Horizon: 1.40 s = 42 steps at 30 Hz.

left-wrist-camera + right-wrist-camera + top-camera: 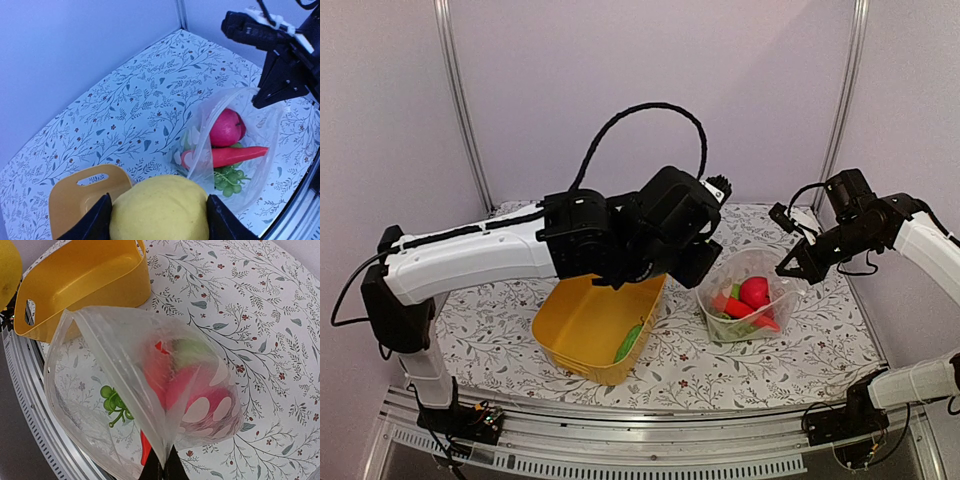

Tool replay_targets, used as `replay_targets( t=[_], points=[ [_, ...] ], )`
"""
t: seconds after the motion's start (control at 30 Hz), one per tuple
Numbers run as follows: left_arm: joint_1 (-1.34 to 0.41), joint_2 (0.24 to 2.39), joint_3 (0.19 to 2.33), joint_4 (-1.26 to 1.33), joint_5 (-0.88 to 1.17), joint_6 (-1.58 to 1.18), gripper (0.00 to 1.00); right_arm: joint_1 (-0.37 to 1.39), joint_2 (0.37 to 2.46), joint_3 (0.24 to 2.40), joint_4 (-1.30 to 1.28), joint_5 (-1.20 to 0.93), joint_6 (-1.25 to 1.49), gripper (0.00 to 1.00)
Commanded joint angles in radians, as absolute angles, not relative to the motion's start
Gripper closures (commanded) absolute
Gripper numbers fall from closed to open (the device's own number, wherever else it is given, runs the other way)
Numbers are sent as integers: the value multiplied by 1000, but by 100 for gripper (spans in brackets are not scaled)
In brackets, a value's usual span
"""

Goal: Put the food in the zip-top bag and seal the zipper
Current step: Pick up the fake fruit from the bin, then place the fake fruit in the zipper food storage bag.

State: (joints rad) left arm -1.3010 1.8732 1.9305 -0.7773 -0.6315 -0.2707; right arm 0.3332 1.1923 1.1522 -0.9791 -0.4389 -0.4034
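My left gripper (159, 219) is shut on a yellow round fruit (159, 207), held above the table between the yellow basket and the zip-top bag (252, 145). The bag stands with its mouth open. My right gripper (164, 468) is shut on the bag's rim, pinching the zipper (117, 372) strip and holding it up. Inside the bag lie a red round fruit (225, 127), a red chili (235, 155) and green grapes (230, 181). From above, the bag (750, 300) sits right of centre with the right gripper (792, 268) at its far right edge.
The yellow basket (582, 318) stands left of the bag with a green piece of food (628, 342) inside it. The left arm's wrist (670, 225) hangs over the basket's far side. The floral table cloth (820, 345) reaches the metal rail at the near edge.
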Motion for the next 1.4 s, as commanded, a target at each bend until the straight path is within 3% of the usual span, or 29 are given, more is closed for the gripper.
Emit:
replay_targets(
  t=[0.0, 0.33, 0.87, 0.97, 1.13, 1.37],
  points=[
    [-1338, 1855, 1880, -514, -528, -167, 50, 330, 1189, 1146, -984, -432, -396, 100],
    [-1351, 1897, 1779, -188, -342, -113, 54, 330, 1194, 1186, -1024, -440, -402, 100],
    [-1324, 2099, 1861, -146, -413, -38, 53, 331, 1196, 1218, -1048, -463, -400, 100],
    [-1298, 2130, 1883, -132, -415, -37, 46, 330, 1199, 1224, -1049, -470, -400, 100],
    [-1282, 2172, 1955, -143, -466, -4, 19, 330, 1209, 1227, -1049, -472, -395, 100],
    [-1350, 2039, 1885, -136, -446, 89, 13, 330, 1207, 1229, -1050, -474, -393, 100]
  ],
)
